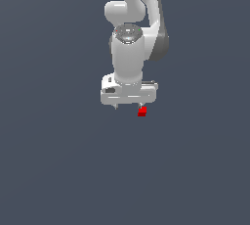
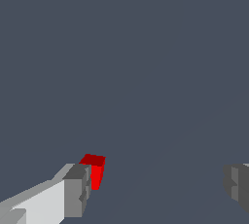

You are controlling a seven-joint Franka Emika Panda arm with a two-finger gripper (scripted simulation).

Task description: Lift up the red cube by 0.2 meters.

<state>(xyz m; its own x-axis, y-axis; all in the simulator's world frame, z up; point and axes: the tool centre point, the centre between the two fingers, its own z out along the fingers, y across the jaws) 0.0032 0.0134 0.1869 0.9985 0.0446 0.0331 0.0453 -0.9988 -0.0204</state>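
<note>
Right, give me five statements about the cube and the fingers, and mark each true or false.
1. The fingers are spread wide apart. True.
2. The cube sits midway between the fingers. False: it is right beside one finger, far from the other.
3. The cube is the only red thing in view. True.
4. The fingers are clamped on the cube. False: only one finger is near it, and the gap is open.
5. In the exterior view the cube shows under the hand's left end. False: it is under the right end.
</note>
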